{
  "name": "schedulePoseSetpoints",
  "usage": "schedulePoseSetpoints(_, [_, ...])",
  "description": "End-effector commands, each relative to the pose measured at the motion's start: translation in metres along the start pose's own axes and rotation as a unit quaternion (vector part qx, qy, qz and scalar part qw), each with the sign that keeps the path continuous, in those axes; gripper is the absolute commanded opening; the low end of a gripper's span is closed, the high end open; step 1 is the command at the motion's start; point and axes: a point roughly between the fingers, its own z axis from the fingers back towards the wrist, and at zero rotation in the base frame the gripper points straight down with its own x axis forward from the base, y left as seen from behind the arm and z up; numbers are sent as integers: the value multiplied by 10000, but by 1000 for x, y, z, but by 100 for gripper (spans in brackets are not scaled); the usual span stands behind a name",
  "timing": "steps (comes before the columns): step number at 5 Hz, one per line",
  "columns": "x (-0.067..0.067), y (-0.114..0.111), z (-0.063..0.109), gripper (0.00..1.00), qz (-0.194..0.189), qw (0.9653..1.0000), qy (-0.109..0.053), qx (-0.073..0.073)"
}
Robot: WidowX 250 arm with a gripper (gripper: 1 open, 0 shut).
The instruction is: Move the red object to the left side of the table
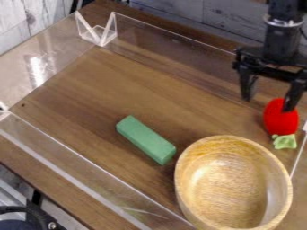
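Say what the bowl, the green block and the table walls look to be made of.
Bowl: wood, likely; pale grain rings, smooth satin sheen.
Green block: probably painted wood or plastic; flat matte colour, no grain.
Table walls: clear acrylic, apparently; see-through, with glare and bright edges.

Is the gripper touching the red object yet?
Cannot tell. In the camera view the open gripper hangs just above the red object, one fingertip overlapping its top edge, but this single angle shows neither contact nor a gap plainly.

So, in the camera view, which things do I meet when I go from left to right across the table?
Clear acrylic stand → green block → wooden bowl → open gripper above the red object.
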Motion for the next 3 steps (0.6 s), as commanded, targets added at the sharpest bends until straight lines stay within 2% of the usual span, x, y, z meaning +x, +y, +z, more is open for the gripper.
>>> schedulePoseSetpoints(1, [11, 2, 24, 100, -1, 9989, -386, -249])
schedulePoseSetpoints(3, [15, 18, 26, 100, -102, 9985, -444, -309])
